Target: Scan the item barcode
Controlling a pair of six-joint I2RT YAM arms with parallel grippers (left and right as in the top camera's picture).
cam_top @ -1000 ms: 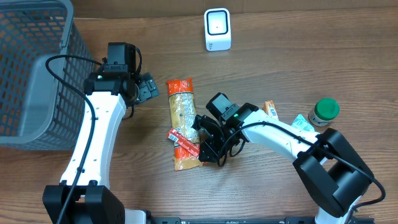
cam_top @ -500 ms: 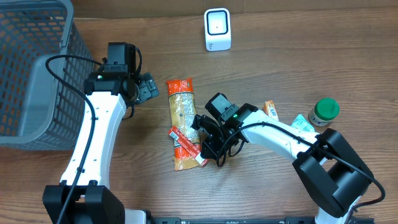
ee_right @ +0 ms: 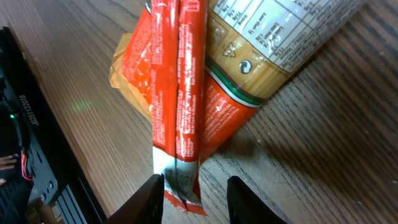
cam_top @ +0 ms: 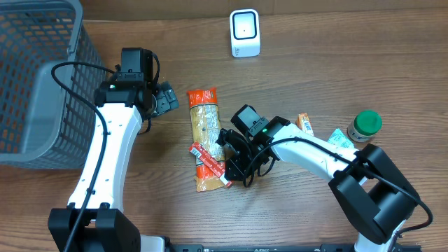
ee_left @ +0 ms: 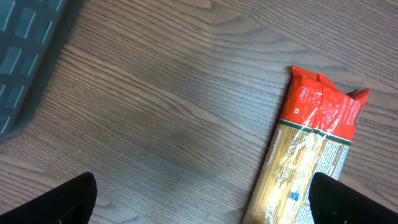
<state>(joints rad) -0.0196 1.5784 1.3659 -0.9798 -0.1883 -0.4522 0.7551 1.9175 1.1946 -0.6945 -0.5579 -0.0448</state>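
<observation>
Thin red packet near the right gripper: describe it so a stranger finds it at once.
On the wooden table, find the long pasta pack in the middle. Across its near end lies a narrow red stick packet, slanted, one tip between the open fingers of the right gripper. It is mostly red and far slimmer than the pasta pack.

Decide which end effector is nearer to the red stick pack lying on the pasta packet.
Right. The right end effector straddles one end of the red stick pack; the left end effector hangs well away, beside the far end of the pasta packet.
</observation>
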